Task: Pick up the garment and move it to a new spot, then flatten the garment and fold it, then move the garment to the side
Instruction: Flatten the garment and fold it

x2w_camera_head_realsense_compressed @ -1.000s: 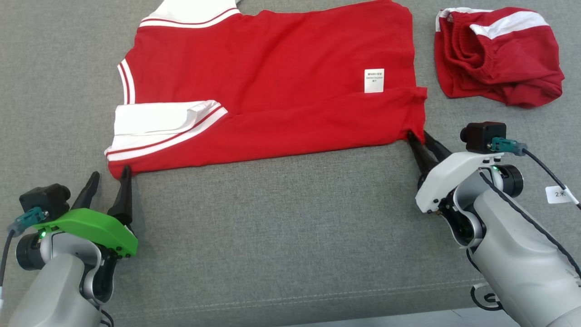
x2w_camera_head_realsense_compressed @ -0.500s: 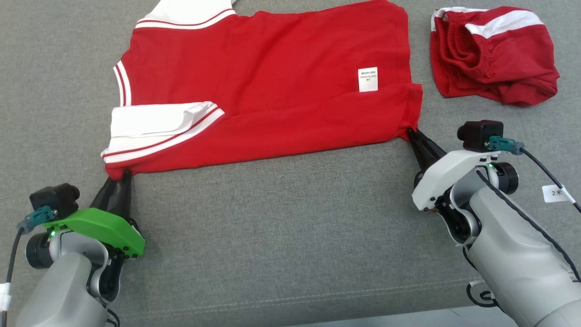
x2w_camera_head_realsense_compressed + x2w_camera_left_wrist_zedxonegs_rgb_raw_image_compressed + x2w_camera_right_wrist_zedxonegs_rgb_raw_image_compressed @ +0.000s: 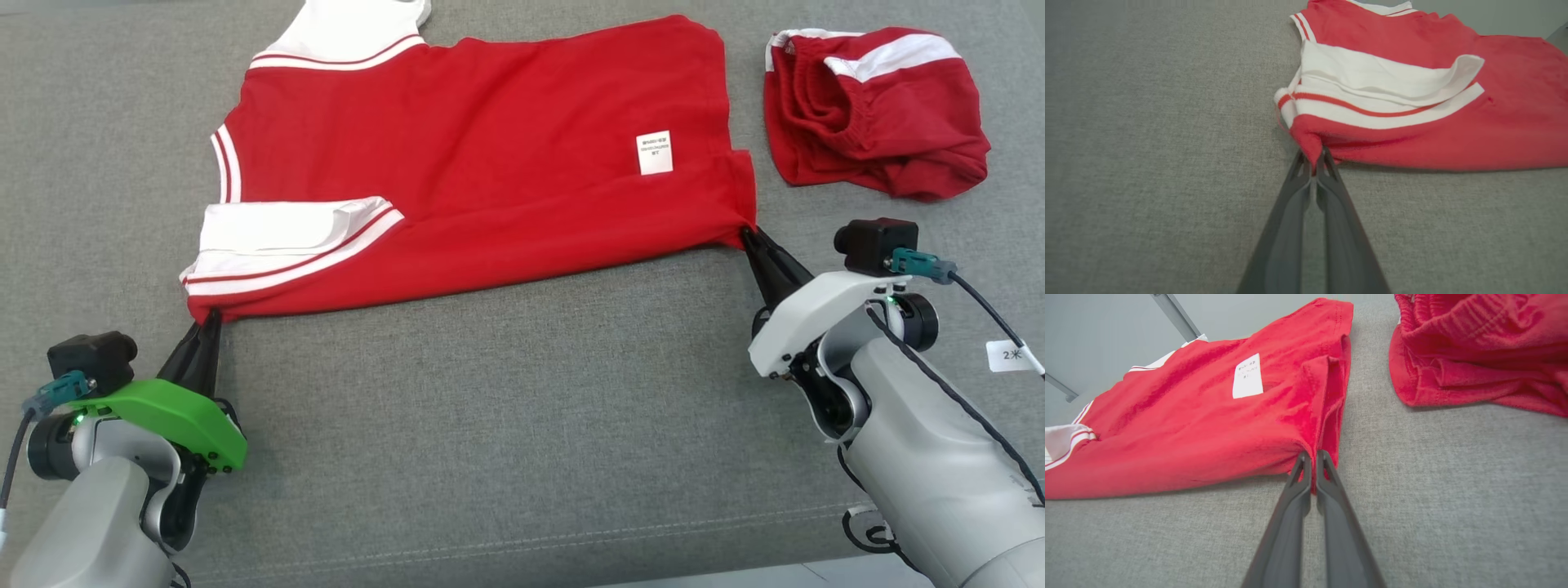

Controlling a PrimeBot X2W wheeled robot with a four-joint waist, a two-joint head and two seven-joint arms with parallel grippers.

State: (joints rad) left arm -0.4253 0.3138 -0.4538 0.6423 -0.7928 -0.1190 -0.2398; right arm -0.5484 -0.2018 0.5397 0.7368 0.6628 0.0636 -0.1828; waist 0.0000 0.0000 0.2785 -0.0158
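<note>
**A:** Start nearest you. What does each pincer hold?

**B:** Your left pincer [image 3: 212, 317], under its green cover at lower left, is closed tight on the near left corner of the shirt [image 3: 490, 163]. In the left wrist view its fingers [image 3: 1284, 228] meet, with a tuck of red cloth nipped between the tips. Your right pincer [image 3: 747, 234], under its white cover at lower right, is closed the same way on the near right corner, at the hem. The right wrist view shows the red edge caught between its tips.

**A:** And where does the shirt lie?

**B:** It lies flat on the grey cloth tabletop [image 3: 506, 392], spread sideways, with its near edge running from one pincer to the other. Just beyond your left pincer, a white sleeve [image 3: 277, 229] with red stripes is folded in over the red body. Further right, near the hem, you see a small white label [image 3: 655, 153] on the cloth.

**A:** What lies beyond that?

**B:** At the far right, apart from the shirt, red shorts [image 3: 873, 114] with a white stripe lie bunched on the tabletop.
</note>
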